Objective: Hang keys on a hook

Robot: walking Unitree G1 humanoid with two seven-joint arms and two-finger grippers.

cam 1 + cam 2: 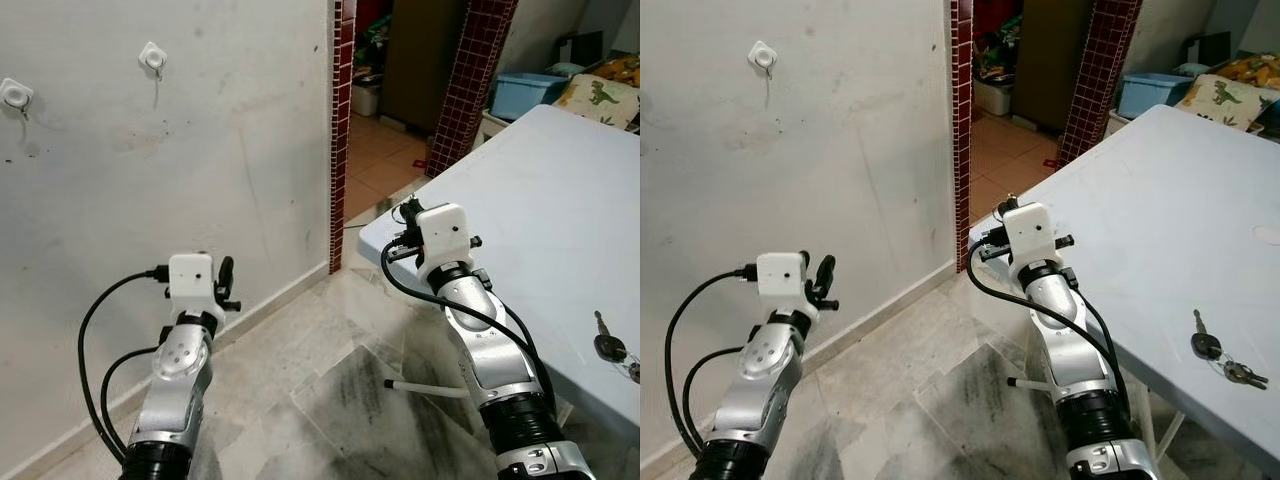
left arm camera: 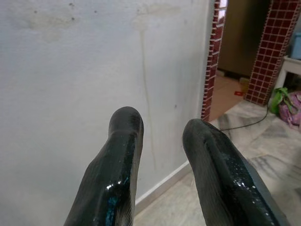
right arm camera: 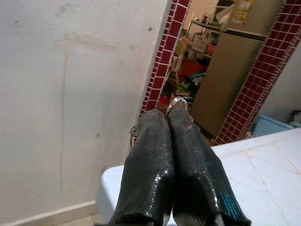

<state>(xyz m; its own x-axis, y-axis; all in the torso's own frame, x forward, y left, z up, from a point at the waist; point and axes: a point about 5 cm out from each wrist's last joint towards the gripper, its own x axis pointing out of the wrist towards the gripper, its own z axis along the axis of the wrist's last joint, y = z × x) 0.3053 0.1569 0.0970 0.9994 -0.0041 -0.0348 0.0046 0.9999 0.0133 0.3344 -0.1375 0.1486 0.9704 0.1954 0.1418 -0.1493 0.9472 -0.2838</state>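
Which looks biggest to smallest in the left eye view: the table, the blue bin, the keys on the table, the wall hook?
1. table
2. blue bin, though it sits farther back
3. keys on the table and wall hook: too alike to rank.

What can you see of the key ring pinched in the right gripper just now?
Little of it shows. In the right wrist view a thin silvery metal ring pokes out past the tips of the right gripper, whose two black fingers are pressed together on it. A second bit of wire loop shows at the side of one finger. Whether keys hang below cannot be told; the fingers hide the rest. It is held in the air near the table's corner, facing the wall and doorway.
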